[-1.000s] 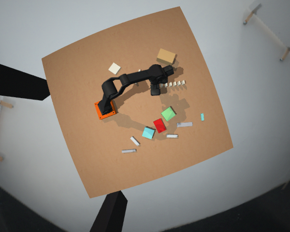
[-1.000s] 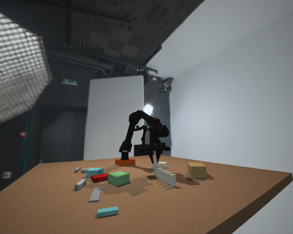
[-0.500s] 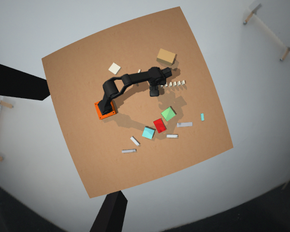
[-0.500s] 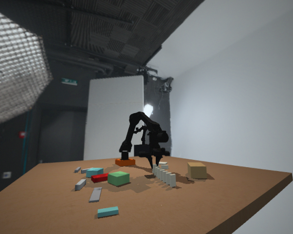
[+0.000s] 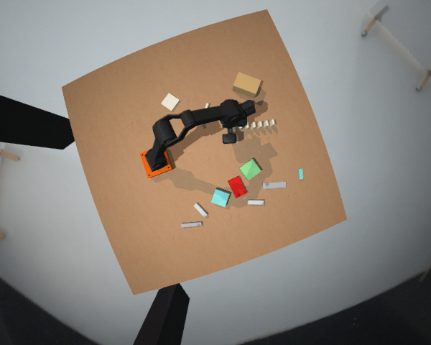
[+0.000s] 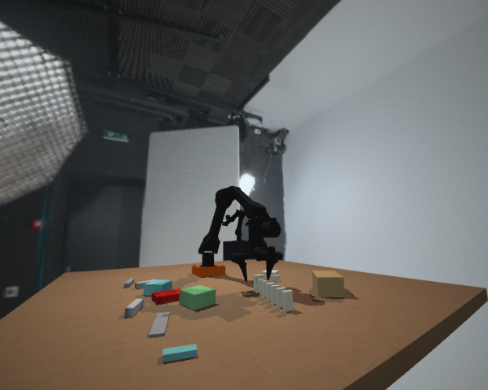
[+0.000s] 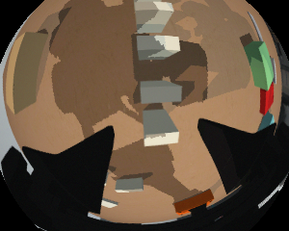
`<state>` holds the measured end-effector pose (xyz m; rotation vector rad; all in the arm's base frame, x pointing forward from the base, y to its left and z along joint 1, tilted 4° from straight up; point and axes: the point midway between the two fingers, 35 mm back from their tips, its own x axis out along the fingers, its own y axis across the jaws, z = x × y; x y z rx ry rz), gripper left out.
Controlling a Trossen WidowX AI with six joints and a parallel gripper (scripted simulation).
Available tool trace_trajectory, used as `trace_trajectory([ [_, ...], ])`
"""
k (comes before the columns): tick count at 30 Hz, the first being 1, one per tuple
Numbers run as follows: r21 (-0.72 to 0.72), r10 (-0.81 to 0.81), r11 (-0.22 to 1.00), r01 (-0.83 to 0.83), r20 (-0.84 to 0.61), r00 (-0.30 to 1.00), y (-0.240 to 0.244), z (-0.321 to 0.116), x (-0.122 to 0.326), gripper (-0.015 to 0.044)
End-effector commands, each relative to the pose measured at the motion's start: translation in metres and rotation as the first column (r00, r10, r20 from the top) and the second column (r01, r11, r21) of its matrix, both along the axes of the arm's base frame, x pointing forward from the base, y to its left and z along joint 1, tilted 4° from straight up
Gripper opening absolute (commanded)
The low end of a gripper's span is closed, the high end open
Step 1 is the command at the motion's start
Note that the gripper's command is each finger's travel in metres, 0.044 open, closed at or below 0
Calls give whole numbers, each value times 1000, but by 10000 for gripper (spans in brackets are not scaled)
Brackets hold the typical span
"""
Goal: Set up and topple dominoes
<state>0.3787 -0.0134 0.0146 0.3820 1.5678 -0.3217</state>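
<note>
Your black two-fingered gripper [image 6: 257, 280] [image 7: 158, 127] is wide open, holding nothing.
Its fingers are on either side of the near-base end of the row of standing off-white dominoes [image 5: 260, 124] [image 6: 271, 292] [image 7: 158, 91], which has the tan block [image 5: 247, 84] [image 6: 328, 284] [image 7: 27, 72] off to one side.

Green faceted block [image 5: 250, 169] [image 6: 197, 297] [image 7: 261, 64] near red rectangular block [image 5: 237, 186] [image 6: 166, 296] [image 7: 266, 99]; light-blue block [image 5: 220, 197] [image 6: 158, 287] beside the red. Tan box [image 5: 246, 84] [image 6: 328, 284] [image 7: 26, 72] well apart. Small turquoise bar [image 5: 300, 173] [image 6: 180, 353] lying flat.
</note>
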Motion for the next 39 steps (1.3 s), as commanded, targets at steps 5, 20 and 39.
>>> trace_trajectory([
  [5, 0, -3, 1000, 3, 0, 1000, -2, 34, 7, 440],
  [20, -2, -123, 992, 123, -5, 992, 3, 125, -4, 440],
  [39, -59, -987, 156, 986, -35, 155, 76, 59, -97, 440],
])
